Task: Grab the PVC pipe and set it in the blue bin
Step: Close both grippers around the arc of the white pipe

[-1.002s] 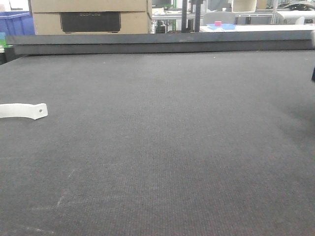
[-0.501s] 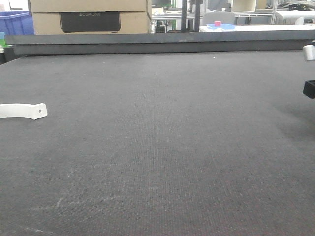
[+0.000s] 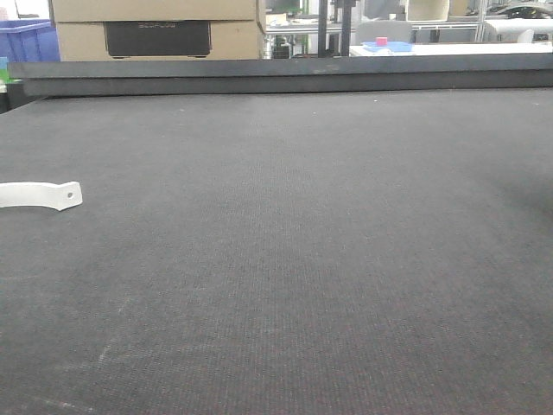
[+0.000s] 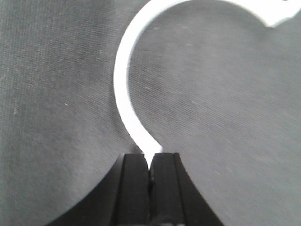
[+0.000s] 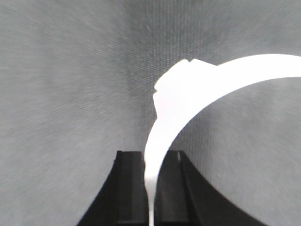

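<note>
My left gripper [image 4: 150, 162] is shut on one end of a thin white curved PVC piece [image 4: 123, 80], which arcs away over the dark mat. The far end of a white piece with a hole [image 3: 47, 194] shows at the left edge of the front view. My right gripper [image 5: 150, 160] is shut on a second white curved PVC piece [image 5: 188, 94], which bends off to the right. Neither gripper shows in the front view. A blue bin [image 3: 26, 39] stands beyond the table's far left corner, partly cut off.
The dark grey mat [image 3: 285, 259] covers the whole table. A raised dark rail [image 3: 285, 76] runs along its far edge. Cardboard boxes [image 3: 155, 26] stand behind it, and a small blue tray [image 3: 389, 45] is far back right.
Half a second ago my right gripper and a white piece showed at the front view's right edge; now they are out of that view. The white piece at the left has not moved.
</note>
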`<action>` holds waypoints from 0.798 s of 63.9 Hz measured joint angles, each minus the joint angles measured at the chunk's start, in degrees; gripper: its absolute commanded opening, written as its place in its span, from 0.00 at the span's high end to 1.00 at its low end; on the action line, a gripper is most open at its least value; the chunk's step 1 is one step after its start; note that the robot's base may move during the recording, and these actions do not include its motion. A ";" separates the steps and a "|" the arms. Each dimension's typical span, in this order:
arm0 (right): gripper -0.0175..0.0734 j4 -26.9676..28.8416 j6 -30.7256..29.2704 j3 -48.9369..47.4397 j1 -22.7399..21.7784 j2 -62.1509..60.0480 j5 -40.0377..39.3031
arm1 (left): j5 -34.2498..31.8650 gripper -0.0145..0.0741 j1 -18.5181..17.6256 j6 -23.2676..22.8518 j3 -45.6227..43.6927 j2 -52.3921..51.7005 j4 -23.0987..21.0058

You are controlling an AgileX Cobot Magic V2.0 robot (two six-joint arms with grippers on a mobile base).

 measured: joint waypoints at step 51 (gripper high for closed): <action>0.99 0.32 0.00 0.00 0.00 -1.59 0.12 | -10.10 0.69 2.10 3.96 -0.76 16.49 0.56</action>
